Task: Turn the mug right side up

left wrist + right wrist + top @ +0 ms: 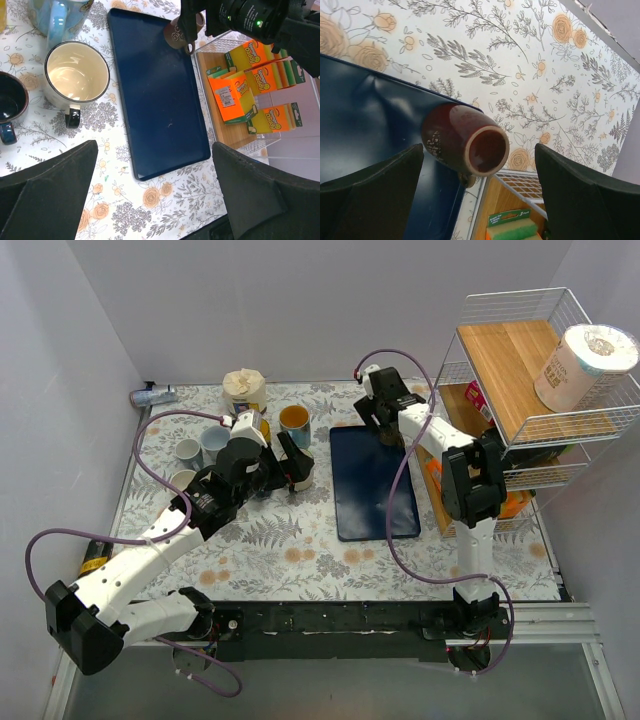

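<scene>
right fingers (580, 200): spread, straddling the mug (462, 142), no contact visible
left fingers (50, 195): spread, empty, left of the tray (365, 115)
mug place: far right tray corner, beside the wire rack (515, 180)
progress: looks not done; grasp, flip and set-down remain
mug look: dark red-brown glaze, speckled patch, small handle; pale-rimmed end faces the wrist camera, mouth or base unclear

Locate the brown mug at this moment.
In the right wrist view the brown mug sits between the open fingers of the right gripper, at the far right corner of the dark blue tray, beside the wire rack.
</scene>
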`<action>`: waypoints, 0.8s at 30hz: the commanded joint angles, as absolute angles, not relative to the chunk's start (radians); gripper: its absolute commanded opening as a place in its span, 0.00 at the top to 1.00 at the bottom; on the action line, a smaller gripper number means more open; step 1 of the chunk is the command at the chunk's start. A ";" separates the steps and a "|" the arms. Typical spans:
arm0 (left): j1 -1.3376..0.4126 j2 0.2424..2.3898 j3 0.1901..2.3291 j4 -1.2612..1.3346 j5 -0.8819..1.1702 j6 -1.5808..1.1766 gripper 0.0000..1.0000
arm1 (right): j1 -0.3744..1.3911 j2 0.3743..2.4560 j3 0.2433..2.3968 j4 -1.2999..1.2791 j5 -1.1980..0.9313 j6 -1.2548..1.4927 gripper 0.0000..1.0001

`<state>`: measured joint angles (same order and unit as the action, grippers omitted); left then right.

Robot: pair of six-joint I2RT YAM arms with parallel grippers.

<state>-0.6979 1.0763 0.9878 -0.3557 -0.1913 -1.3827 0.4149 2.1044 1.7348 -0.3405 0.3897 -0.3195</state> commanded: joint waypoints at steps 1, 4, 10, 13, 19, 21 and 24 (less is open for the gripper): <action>-0.703 1.052 0.977 -0.414 -0.196 -1.393 0.02 | 0.382 2.143 1.796 -0.337 0.380 -0.327 0.02; -0.703 1.054 0.977 -0.420 -0.201 -1.393 0.02 | 0.364 2.154 1.786 -0.347 0.341 -0.324 0.02; -0.703 1.061 0.979 -0.425 -0.204 -1.390 0.02 | 0.348 2.160 1.773 -0.353 0.227 -0.331 0.06; -0.703 1.066 0.983 -0.425 -0.206 -1.387 0.02 | 0.345 2.161 1.773 -0.364 0.157 -0.321 0.13; -0.703 1.060 0.976 -0.425 -0.212 -1.391 0.02 | 0.345 2.167 1.784 -0.413 0.084 -0.284 0.37; -0.703 1.052 0.969 -0.423 -0.215 -1.394 0.02 | 0.344 2.160 1.779 -0.425 0.080 -0.276 0.43; -0.703 1.043 0.962 -0.422 -0.216 -1.397 0.02 | 0.345 2.138 1.757 -0.430 0.075 -0.256 0.57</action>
